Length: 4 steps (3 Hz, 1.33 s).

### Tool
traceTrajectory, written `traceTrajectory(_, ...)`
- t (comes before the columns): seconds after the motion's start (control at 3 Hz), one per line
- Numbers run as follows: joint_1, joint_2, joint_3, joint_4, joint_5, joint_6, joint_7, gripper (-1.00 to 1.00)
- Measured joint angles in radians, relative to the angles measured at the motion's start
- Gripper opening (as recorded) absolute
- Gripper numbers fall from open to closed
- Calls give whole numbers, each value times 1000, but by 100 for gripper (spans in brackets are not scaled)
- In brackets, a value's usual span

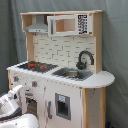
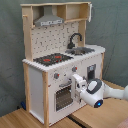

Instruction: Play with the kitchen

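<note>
Gripper [image 2: 76, 86] sits nearest in the second exterior view, against the kitchen [image 2: 60, 60] front beside the oven door [image 2: 63, 96]; I cannot tell how its jaws stand. Behind it I see 1 hob [image 1: 34, 65], then sink [image 1: 71, 74], faucet [image 1: 84, 58] and hood [image 1: 38, 25].

Kitchen [image 1: 60, 85] white with light-wood sides and top frame. Hob [image 1: 34, 65] black with red rings. Faucet [image 1: 84, 59] black; sink [image 1: 71, 73] grey metallic. Hood [image 1: 38, 25] grey. Backsplash [image 1: 60, 50] white, brick-tile pattern in first exterior view; dotted in second exterior view. Gripper [image 2: 79, 86] white. Backdrop [image 2: 112, 30] dark grey-green. Floor [image 2: 25, 119] light wood.
</note>
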Motion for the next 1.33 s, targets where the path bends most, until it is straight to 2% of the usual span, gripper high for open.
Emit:
traceTrajectory(0.33, 0, 0, 0, 0, 0, 0, 0, -100)
traceTrajectory(0.67, 1, 0, -9, 3, 0, 0, -3, -100)
traceTrajectory(1.0, 72, 49, -11, -34, 9, -31, -35, -100)
traceTrajectory(1.33, 126, 92, 6, -44, 36, -97, -68, -100)
